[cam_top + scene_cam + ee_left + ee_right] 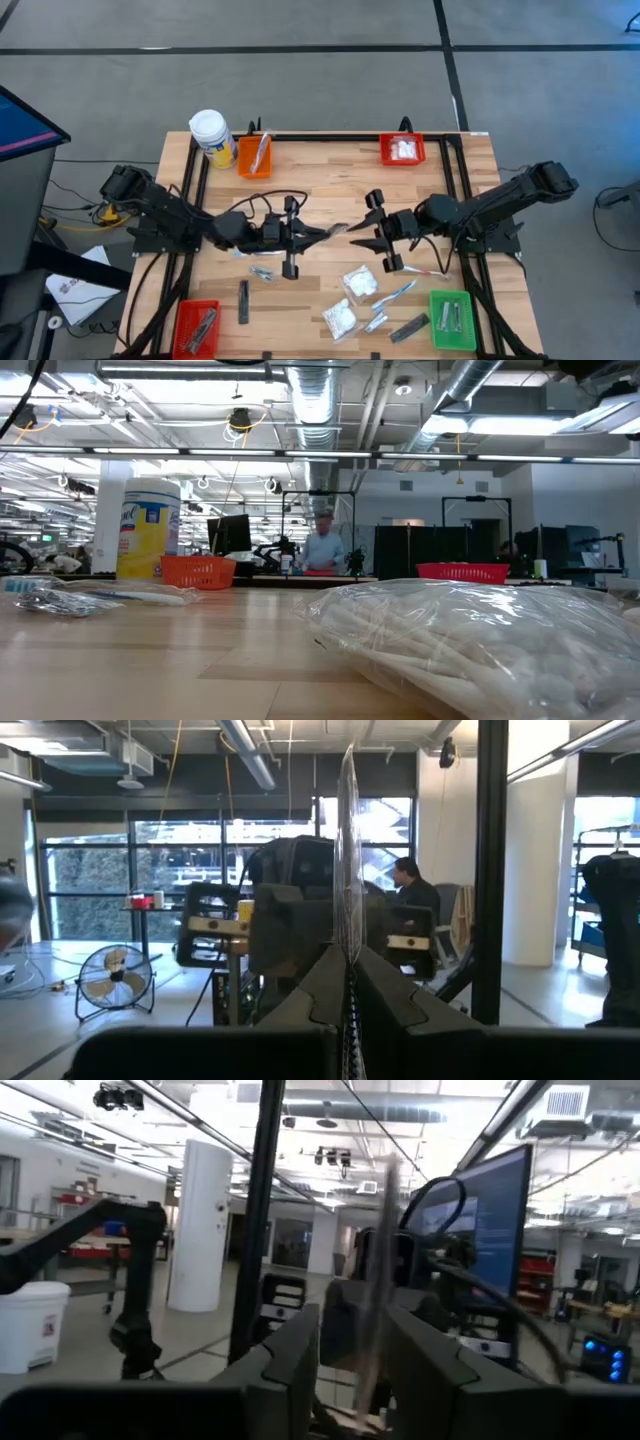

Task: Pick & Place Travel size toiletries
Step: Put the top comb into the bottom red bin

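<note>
High view: left gripper (322,233) clamped on one clear-wrapped toothbrush (338,229) held mid-air above table centre, right gripper open at its far end; risk judged: opposed pulling could tear wrapper or drop it.

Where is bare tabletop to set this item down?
Free: the strip between the orange bin and the far red bin. Crowded: near edge, around the white packets and green bin.
</note>
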Available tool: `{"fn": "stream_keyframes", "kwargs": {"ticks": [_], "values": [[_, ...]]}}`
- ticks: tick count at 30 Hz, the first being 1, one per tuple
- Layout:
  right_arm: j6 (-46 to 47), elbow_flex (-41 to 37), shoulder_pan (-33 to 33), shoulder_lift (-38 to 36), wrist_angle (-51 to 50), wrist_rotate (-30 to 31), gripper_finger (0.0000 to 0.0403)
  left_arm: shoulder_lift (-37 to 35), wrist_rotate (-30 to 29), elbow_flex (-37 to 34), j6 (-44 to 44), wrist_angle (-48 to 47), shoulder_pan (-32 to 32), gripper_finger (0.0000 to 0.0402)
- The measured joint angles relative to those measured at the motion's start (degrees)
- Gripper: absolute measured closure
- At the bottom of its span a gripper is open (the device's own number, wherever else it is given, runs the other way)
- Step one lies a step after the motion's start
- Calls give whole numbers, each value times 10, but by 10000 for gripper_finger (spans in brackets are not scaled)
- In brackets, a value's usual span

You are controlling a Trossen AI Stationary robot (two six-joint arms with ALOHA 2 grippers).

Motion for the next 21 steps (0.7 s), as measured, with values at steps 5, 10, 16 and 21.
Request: {"fn": "stream_keyframes", "kwargs": {"ticks": [5, 10, 16, 21], "values": [[12, 0, -5, 0, -7, 6, 242, 3, 0, 0, 0, 1, 4, 396], [12, 0, -10, 0, -18, 5, 186, 3, 0, 0, -1, 0, 5, 396], [43, 0, -24, 2, -17, 16, 168, 3, 0, 0, -1, -3, 5, 396], [55, 4, -27, 32, 1, 32, 178, 3, 18, 0, -12, -15, 14, 396]]}}
